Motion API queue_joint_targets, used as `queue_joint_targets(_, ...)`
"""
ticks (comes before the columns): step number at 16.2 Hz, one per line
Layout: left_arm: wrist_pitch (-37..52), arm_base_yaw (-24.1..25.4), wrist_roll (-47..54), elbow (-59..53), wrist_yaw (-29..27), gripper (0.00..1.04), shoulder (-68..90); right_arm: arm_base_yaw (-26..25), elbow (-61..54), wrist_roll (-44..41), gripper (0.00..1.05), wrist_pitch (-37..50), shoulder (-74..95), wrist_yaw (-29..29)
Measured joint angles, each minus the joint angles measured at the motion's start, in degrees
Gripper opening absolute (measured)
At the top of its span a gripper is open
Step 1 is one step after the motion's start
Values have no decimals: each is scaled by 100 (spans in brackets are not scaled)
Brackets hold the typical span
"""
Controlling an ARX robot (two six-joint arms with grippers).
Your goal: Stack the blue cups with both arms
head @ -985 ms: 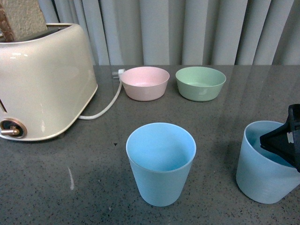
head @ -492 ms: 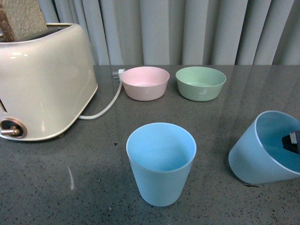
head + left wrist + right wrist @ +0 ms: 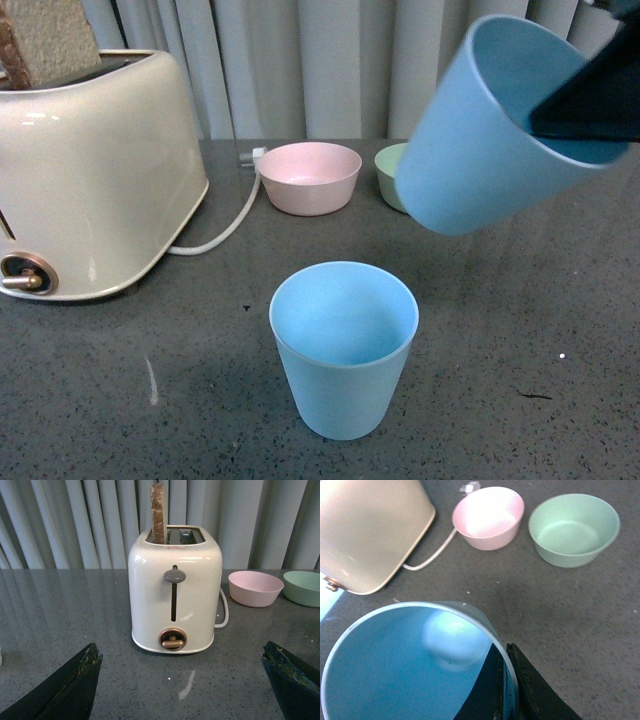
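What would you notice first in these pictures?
A tilted blue cup hangs in the air at the upper right, pinched at its rim by the right gripper. A second blue cup stands upright on the table near the middle. A big cream toaster with bread sits far left.

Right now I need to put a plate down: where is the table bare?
Widest: the bare table right of the standing cup, in front of the green bowl. Smaller: in front of the toaster, left of that cup. Crowded at the back: pink bowl, green bowl, cord.
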Motion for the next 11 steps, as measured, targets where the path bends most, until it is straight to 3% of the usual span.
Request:
queue_joint_targets(4,0,0,0,0,0,98,0,435,304,-66,2,20,540,-20)
queue_joint_targets(11,0,0,0,0,0,98,0,546,400,-341,2,-63,761,-216)
